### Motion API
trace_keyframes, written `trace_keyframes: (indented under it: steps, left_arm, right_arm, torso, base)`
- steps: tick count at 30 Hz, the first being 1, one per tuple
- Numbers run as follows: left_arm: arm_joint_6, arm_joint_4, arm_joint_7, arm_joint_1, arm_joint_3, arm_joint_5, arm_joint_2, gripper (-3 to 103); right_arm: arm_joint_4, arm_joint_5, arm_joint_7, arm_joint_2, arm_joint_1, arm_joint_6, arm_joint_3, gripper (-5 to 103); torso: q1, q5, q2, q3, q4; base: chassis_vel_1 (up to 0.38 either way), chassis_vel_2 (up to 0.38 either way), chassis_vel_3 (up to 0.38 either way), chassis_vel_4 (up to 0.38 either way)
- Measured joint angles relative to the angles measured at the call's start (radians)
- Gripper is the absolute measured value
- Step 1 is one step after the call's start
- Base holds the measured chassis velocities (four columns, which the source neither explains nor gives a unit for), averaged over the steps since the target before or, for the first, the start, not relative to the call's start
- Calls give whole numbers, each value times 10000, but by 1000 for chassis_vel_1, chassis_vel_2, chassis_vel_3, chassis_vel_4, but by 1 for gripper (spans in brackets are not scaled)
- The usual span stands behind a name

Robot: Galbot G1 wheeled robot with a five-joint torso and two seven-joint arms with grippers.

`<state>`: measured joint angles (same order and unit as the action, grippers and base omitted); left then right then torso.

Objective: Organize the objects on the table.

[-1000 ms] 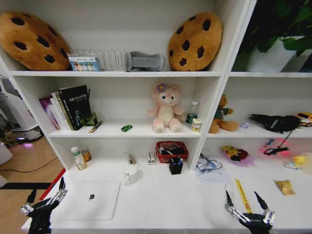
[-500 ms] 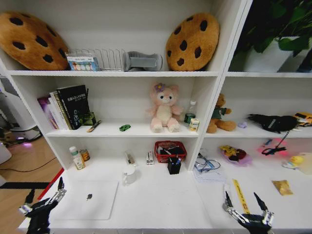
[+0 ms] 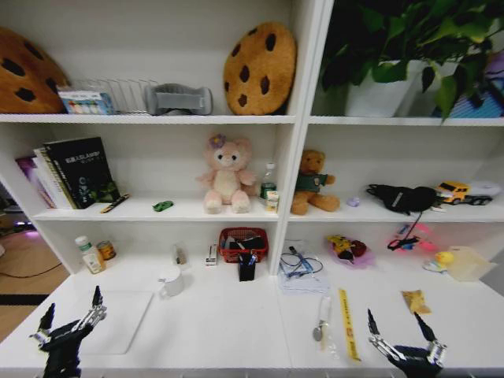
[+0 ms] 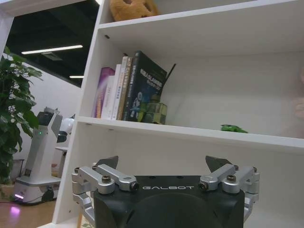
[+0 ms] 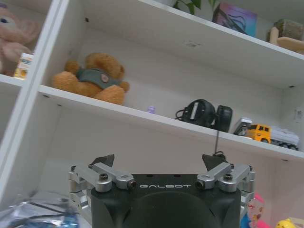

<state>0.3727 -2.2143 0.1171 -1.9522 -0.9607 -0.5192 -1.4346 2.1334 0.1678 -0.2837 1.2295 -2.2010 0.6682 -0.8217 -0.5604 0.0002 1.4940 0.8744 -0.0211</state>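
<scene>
Grippers are seen at the bottom corners of the head view: the left gripper (image 3: pixel 69 321) at lower left and the right gripper (image 3: pixel 400 339) at lower right, each with its fingers spread apart and nothing held. The silver laptop (image 3: pixel 118 320) lies closed on the white table (image 3: pixel 228 331), just right of the left gripper. The green toy car (image 3: pixel 163 205) is placed on the middle shelf, up and to the right of that gripper, left of a pink plush toy (image 3: pixel 224 173). A red basket (image 3: pixel 243 242) is seen at centre.

From the left wrist view, the left gripper (image 4: pixel 164 166) is shown at the bottom with its fingers wide apart; the toy car (image 4: pixel 233 128) sits on the shelf at right of centre, above it, and books (image 4: pixel 133 88) stand at upper left.

From the right wrist view, the right gripper (image 5: pixel 159 165) is likewise spread and empty, beneath a shelf with a brown teddy bear (image 5: pixel 92 77).
</scene>
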Motion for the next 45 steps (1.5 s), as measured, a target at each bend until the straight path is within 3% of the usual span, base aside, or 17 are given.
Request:
trace_keyframes:
  steps: [5,6,7,10,13,14,15,18,21,22,24,25,27,28,31,37,45]
  left_arm:
    - [100,14,-10,-34,-11,20,1,100]
    - [143,29,-21,-64,-12,47,-14,100]
    - [190,27,-60,-93,-1,116,-32,100]
    - [234,1,-81,-132,47,192,-75,100]
    - [246,-15,-87,-140,67,217,-96,100]
    - [256,-31,-109,-139,92,250,-116,100]
    - [258,-28,-110,-137,118,286,-128,100]
    - [267,-22,-112,-133,140,324,-134,100]
    - [270,-8,-110,-113,180,361,-144,100]
    - [270,-8,-110,-113,180,361,-144,100]
    - [270,-8,-107,-103,198,399,-148,100]
    - [270,-8,-107,-103,198,399,-148,100]
    - [270,-7,-107,-110,207,404,-154,100]
    - [270,-7,-107,-110,207,404,-154,100]
    - [267,-10,-106,-104,228,407,-148,100]
    - [109,-46,-54,39,355,414,12,100]
    - [43,-45,-27,24,419,452,-6,100]
  right_arm:
    - [0,22,-100,13,144,28,-50,100]
    - [2,62,-92,12,196,74,-93,100]
    - [49,122,-84,12,231,69,-148,100]
    - [150,132,-169,-1,258,-63,-218,100]
    - [184,134,-263,-20,261,-150,-248,100]
    - [228,152,-424,-45,260,-317,-291,100]
    - [289,207,-624,-80,260,-527,-354,100]
    - [391,479,-1012,-150,281,-1071,-442,100]
    - [587,1243,-1455,-364,429,-2289,-614,100]
    - [587,1243,-1455,-364,429,-2289,-614,100]
    - [617,1989,-1566,-712,697,-3266,-749,100]
    - [617,1989,-1566,-712,697,-3266,-749,100]
    - [499,2631,-1592,-1104,1333,-4228,-833,100]
    - [499,2631,-1592,-1104,1333,-4228,-833,100]
    - [99,3370,-1523,-1547,2258,-5357,-716,100]
    - [-1100,3716,-752,-1977,3224,-5958,-217,100]
    - [-2707,3685,47,-2465,4382,-5986,572,100]
  torso:
    - [-1,-12,0,-1,-12]
    - [0,4,0,0,5]
    - [-3,9,-2,2,-6]
    - [1,-9,1,-1,-2]
    - [0,3,0,0,2]
    - [-1,11,-1,1,-8]
    - [0,-10,0,-1,-10]
    - [0,-3,0,0,-7]
    - [-1,-11,1,-1,-5]
    - [-1,-11,1,-1,-5]
    - [-1,-3,1,-1,-5]
    - [-1,-3,1,-1,-5]
    - [-1,-3,1,0,-5]
    - [-1,-3,1,0,-5]
    - [-1,4,-1,1,1]
    - [-2,-2,-1,1,-11]
    - [-2,-1,-1,1,-7]
  base:
    - [-354,-341,358,356]
    - [-334,-312,375,323]
    - [-300,-342,312,260]
    - [-242,-300,267,236]
    - [-67,-198,201,107]
    - [36,-102,63,-49]
    - [0,0,0,0]
    - [42,33,-21,-39]
    - [69,94,-60,-57]
    - [55,77,-71,-56]
    - [43,50,-32,-44]
    - [31,50,-32,-22]
    - [0,0,0,0]
    - [0,0,0,0]
    - [0,0,0,0]
    - [0,0,0,0]
    - [0,0,0,0]
